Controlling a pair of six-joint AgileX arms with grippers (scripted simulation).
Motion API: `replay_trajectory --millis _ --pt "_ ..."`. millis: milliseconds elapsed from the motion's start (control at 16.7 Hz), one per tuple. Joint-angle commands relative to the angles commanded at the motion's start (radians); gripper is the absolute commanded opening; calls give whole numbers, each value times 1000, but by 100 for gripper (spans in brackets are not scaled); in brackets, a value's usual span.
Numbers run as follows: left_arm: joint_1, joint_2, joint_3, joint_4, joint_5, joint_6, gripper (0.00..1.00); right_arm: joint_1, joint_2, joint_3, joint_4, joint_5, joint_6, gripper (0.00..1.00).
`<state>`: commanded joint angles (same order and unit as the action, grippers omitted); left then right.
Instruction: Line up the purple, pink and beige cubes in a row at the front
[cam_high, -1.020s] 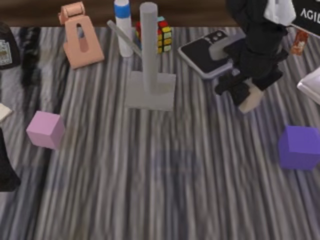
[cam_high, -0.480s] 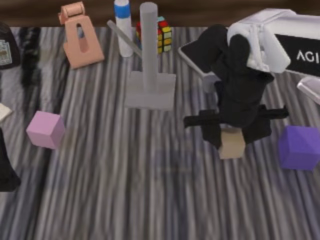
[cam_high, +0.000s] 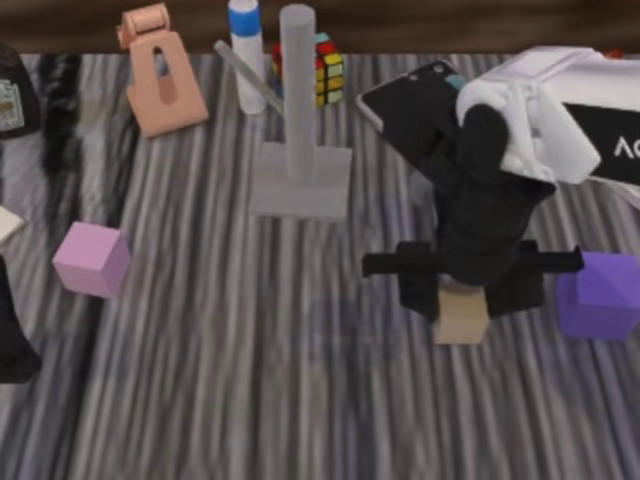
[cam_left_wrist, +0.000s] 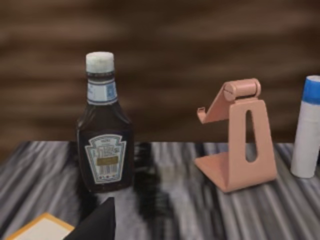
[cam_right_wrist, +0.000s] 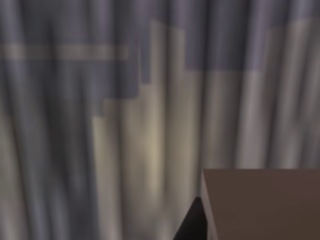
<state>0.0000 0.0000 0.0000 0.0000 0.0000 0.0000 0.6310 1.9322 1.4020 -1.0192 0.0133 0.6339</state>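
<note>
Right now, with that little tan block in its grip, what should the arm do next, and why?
Probably lower the beige cube toward the table: the right end effector holds it just left of the purple cube, while the pink cube waits far left.

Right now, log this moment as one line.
right gripper: jaws shut on beige cube | purple cube: right | pink cube: left | left arm: parked
</note>
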Motion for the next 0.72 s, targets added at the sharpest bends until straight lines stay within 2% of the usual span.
replay_trajectory --millis 180,540,720 --pt "0 0 0 0 0 0 100 -3 10 -9 15 -1 -1 0" --pt "0 0 0 0 0 0 100 3 93 -130 230 0 5 0" --pt "0 0 0 0 0 0 100 4 107 -148 254 1 6 0"
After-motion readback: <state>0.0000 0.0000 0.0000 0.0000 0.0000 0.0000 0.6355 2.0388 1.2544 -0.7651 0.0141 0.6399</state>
